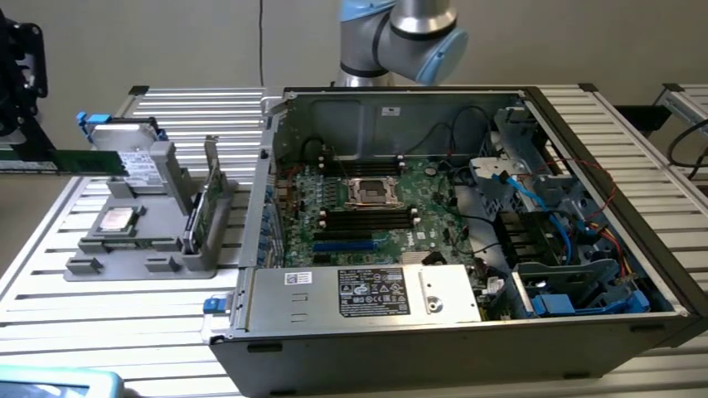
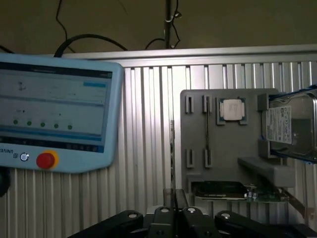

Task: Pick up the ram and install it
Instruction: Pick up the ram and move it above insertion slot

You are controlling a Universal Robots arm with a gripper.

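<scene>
While everything is borne by the table [image 1: 45, 274], only clearance is asked of it. Step in hand is judged to be the carry-over for fitting.

Computer case [image 1: 443, 356]: lid off, at the exterior view's right. Its left wall is best cleared from above, not skimmed.

Motherboard [image 1: 429, 184]: laid flat on the case floor. Any descent should be made square to it.

Tray [image 1: 122, 269]: at the exterior view's left, just beside the case. Hard drive [image 1: 133, 157] and processor chip [image 1: 114, 220] are seated in it and should be left undisturbed.

Blue cables [image 1: 553, 207]: right of the motherboard, apart from the slots; worth watching.

Black slots [image 1: 366, 217]: banked on the near side of the socket [image 1: 370, 192], with a second bank on its far side. Whether one is free, and whether latches are open, cannot be told. Lengthwise alignment with a slot and a matched notch are needed.

Ram [image 2: 172, 148]: seen edge-on in the wrist view as a thin strip, against bare table beside the tray. It is judged to be lifted already and pinched in the gripper [image 2: 176, 196], jaws drawn narrow onto it.

Grip: firmness is needed and twist should be avoided. Slip in so thin a hold is judged the main risk.
</scene>
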